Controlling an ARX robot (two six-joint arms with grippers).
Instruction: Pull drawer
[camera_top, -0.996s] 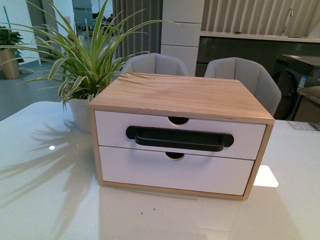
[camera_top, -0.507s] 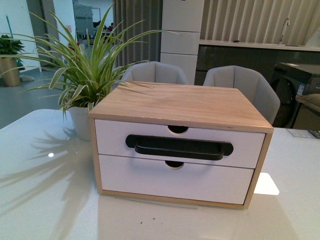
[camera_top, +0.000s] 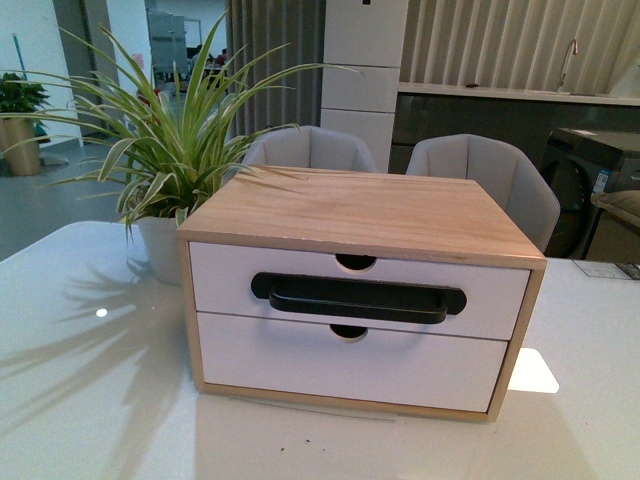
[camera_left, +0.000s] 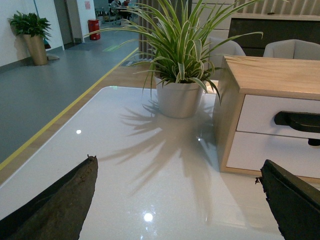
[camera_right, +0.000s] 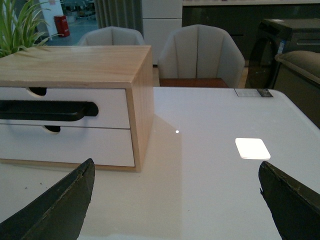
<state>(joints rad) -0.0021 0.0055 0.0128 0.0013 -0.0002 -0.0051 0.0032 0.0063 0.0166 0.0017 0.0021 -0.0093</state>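
The drawer (camera_top: 225, 278) sat flush, its front facing the robot, with its bar handle (camera_top: 358, 298) running left to right. The left hand (camera_left: 172, 200) and right hand (camera_right: 175, 205) both gaped apart.

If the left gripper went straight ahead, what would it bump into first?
Probably the white plant pot, right ahead of the open left gripper; the cabinet sits off to the side. Depth is hard to judge.

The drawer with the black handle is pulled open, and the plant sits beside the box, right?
No, the drawer is shut, flush in the box; the front view shows it. The plant does sit beside the box.
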